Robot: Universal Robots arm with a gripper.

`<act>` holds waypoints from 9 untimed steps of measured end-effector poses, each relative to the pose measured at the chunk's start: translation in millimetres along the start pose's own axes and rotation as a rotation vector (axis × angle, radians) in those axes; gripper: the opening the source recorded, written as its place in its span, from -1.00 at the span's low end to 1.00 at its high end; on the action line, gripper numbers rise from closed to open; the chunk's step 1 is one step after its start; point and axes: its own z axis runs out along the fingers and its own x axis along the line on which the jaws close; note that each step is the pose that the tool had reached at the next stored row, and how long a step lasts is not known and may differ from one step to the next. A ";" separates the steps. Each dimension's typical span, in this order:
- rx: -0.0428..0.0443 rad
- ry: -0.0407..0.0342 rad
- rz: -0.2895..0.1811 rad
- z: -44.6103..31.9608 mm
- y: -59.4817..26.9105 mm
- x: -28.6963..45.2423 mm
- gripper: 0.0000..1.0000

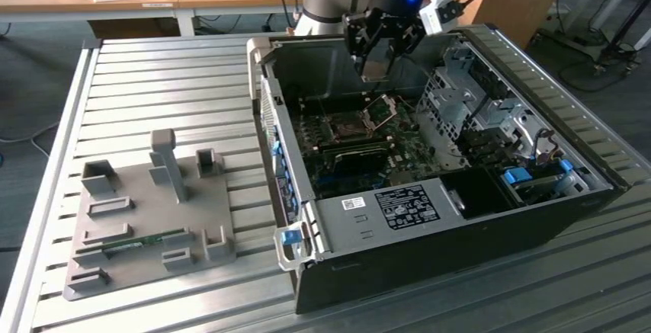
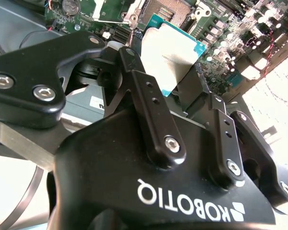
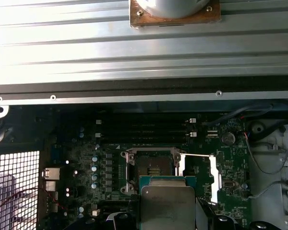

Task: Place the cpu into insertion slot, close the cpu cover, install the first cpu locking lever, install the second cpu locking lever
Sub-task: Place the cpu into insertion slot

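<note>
The claw [image 2: 165, 68] is closed part way, its two fingers [image 2: 149, 96] pinching opposite edges of the cpu [image 3: 168, 203], silvery top facing the first wrist camera. In the exterior view the chip hangs well above the cpu socket [image 3: 151, 167], inside the open computer case [image 1: 428, 219], so it is not seated. The socket lies bare and unfilled. The cpu cover [image 3: 213, 179] is swung open on its hinge and stands up just beside the socket. I cannot make out the locking levers.

The grip is the first worry. Only thin edges are held, so a jolt or a slight tilt could let the chip slide or twist between the pads, and a fall onto the socket would likely bend its contacts. The second is alignment. From these views I cannot tell whether the chip's corner marking matches the socket; lowered while turned or offset, it would sit on the socket's rim and any pressing could damage both. Third, the raised cover stands close enough to the socket that a finger could catch on its frame during a descent, or knock it shut over the empty socket.

Around the socket spreads the motherboard [image 1: 356, 150], with memory slots [image 3: 144, 129] near it. Well apart from the socket, outside the case, a grey fixture block [image 1: 152, 211] sits on the slatted metal worktop [image 1: 152, 81]
</note>
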 end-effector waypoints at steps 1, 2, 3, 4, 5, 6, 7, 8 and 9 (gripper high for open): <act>-0.0001 -0.0001 0.000 0.4 0.0 0.0 0.07; -0.0001 0.0000 0.000 0.7 -0.1 0.0 0.07; 0.0001 0.0000 0.000 0.8 -0.1 0.0 0.07; 0.0001 0.0000 0.000 1.4 -0.1 0.0 0.07; 0.0000 0.0000 0.000 2.0 -0.2 0.0 0.07; 0.0000 0.0000 0.000 2.0 -0.2 -0.1 0.07; 0.0000 0.0000 0.000 2.2 -0.2 -0.1 0.07; -0.0002 -0.0001 0.000 2.5 -0.2 -0.1 0.07; -0.0002 -0.0001 0.000 2.9 -0.2 -0.1 0.07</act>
